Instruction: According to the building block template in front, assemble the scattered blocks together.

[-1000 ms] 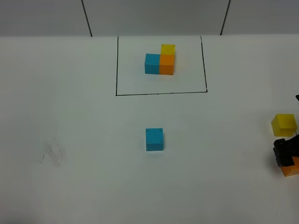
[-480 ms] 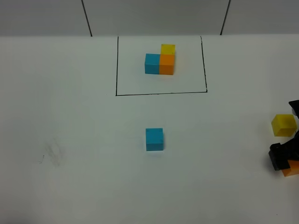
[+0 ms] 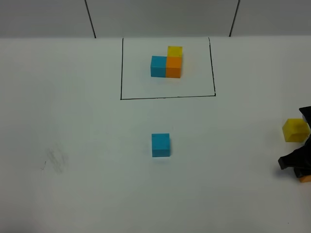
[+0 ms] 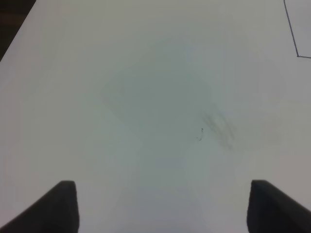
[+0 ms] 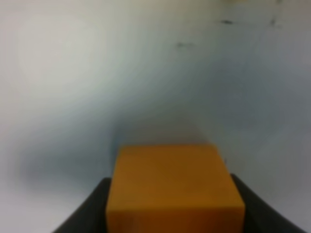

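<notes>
Right gripper (image 3: 299,165) has come down over the orange block (image 5: 172,189) since a sec ago; back then lots of orange showed at the right edge of the high view, now only a tiny bit peeks out under the black fingers. Yellow block (image 3: 296,130) hasn't moved; it sits just past the gripper, v. close to it, also at the right edge. Blue block (image 3: 160,144) hasn't moved either; it sits alone in the middle of the white table (image 3: 87,136), well apart from the other 2.

Right wrist view: orange block fills the gap btwn the 2 black fingers, w/ one finger tight on each side; so the right gripper is clamped on it; can't tell if the block is off the table or not.

Left gripper (image 4: 165,208): its 2 dark tips stand far apart w/ nothing btwn them; only bare table under it, w/ a grey smudge (image 4: 218,127) a bit ahead.

Template (image 3: 166,65) sits at the far middle of the table, inside a thin black frame (image 3: 167,97); blue cube touches the orange one side by side, yellow cube touches the orange one on its far side; together they make an L. Blue block is on the near side of the frame, outside it.
</notes>
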